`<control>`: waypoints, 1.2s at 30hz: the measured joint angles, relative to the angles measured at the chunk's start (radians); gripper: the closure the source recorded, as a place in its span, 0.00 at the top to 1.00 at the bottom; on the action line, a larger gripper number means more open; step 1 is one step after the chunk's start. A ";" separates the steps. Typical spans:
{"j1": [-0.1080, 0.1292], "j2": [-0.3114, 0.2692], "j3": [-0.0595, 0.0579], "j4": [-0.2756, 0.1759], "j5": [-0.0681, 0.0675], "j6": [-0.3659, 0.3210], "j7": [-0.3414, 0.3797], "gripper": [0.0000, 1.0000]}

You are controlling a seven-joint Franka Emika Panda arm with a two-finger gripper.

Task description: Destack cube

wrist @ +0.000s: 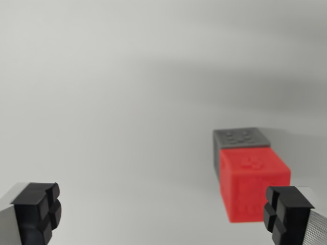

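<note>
Basically not started, as far as this shot tells. Largest thing first: a plain pale grey table surface fills the frame, bare apart from the cubes and soft shadows at upper right. No bins, trays or other containers in view, so nothing to report inside any.

Next, the red cube at about 4 o'clock in the wrist view, right of centre and low. It looks to be just in front of a grey cube, whose studded top face pokes out at the red one's 12 o'clock edge, with a sliver of grey side showing on the wrist view's left. Blur makes it hard to say for sure whether red sits on top of grey or just in front and touching; I read it as in front and touching.

Smallest: the gripper, black pads at 8 o'clock and 4 o'clock. Jaws spread wide, holding nothing. The right pad overlaps the red cube's lower corner in the frame, contact unclear.

Judgement: the pair is off to the right of the gap between the fingers, so what's left is centring, descending, grasping red, lifting and setting it down apart from grey.
</note>
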 joint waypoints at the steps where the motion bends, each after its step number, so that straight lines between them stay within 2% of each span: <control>1: -0.003 0.000 -0.003 -0.007 0.000 0.007 -0.008 1.00; 15: -0.047 0.015 -0.039 -0.089 0.000 0.114 -0.136 1.00; 22: -0.075 0.036 -0.058 -0.125 0.005 0.173 -0.212 1.00; 29: -0.107 0.063 -0.074 -0.155 0.020 0.235 -0.298 1.00; 36: -0.136 0.099 -0.082 -0.172 0.040 0.291 -0.364 1.00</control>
